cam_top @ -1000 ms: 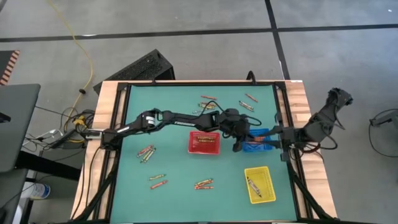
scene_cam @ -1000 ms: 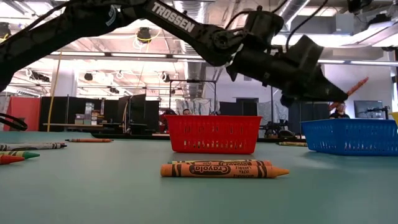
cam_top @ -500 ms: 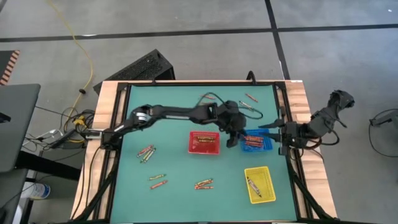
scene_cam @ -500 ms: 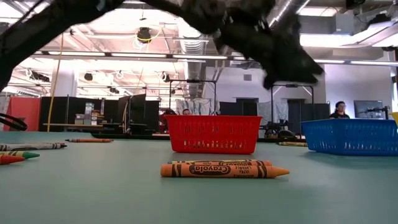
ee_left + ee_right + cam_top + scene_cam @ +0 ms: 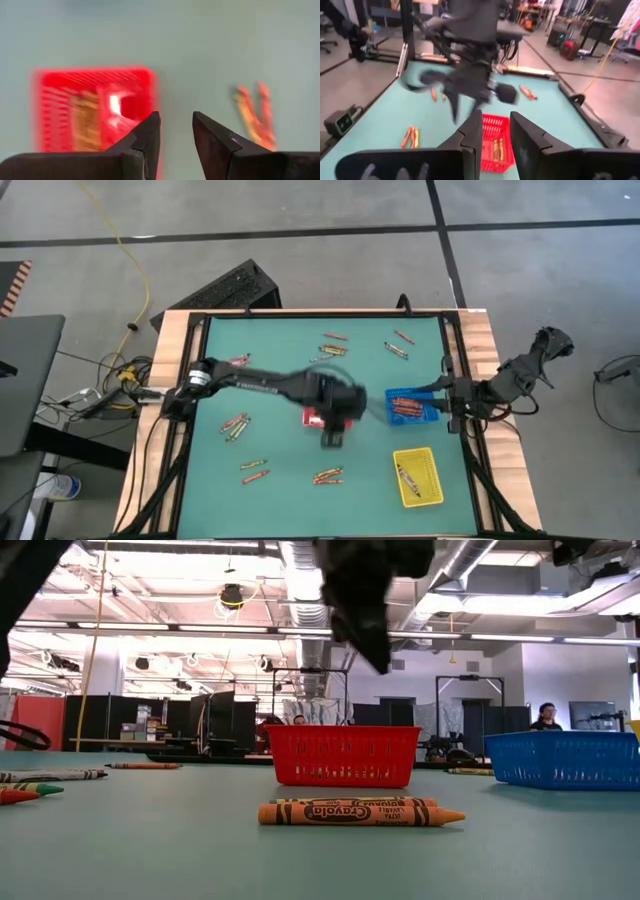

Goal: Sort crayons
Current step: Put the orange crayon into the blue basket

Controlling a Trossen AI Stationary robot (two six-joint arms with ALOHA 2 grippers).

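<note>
1. Crayons: thin paper-wrapped sticks lie scattered on the green counter (image 5: 270,360). Three lie at the near side, a cluster (image 5: 235,424) toward the left, a pair (image 5: 254,470) nearer the front left, and several (image 5: 335,342) along the far side
2. In the low view one orange crayon lies in the foreground, label readable, pointed tip toward the blue tray
3. Red tray (image 5: 316,418): rectangular slatted plastic basket near the counter's middle, mostly covered by the left arm from above; the left wrist view shows orange-brown crayons (image 5: 85,120) lying inside it
4. Blue tray (image 5: 408,407): same slatted make, to the right of the red one, holding several orange-red crayons (image 5: 405,404)
5. Yellow tray (image 5: 418,477): at the near right corner, holding one crayon (image 5: 407,476)
6. Left tool (image 5: 332,438): blurred, raised above the counter just in front of the red tray. Its fingers (image 5: 145,142) stand slightly spread with a bare gap between them, pinching nothing. The three near crayons lie on the counter on the near side of it, apart from it
7. Right tool (image 5: 445,392): at the right edge of the counter beside the blue tray, fingers (image 5: 470,137) slightly spread, nothing between them
8. The counter surface is smooth green, framed by pale wood
</note>
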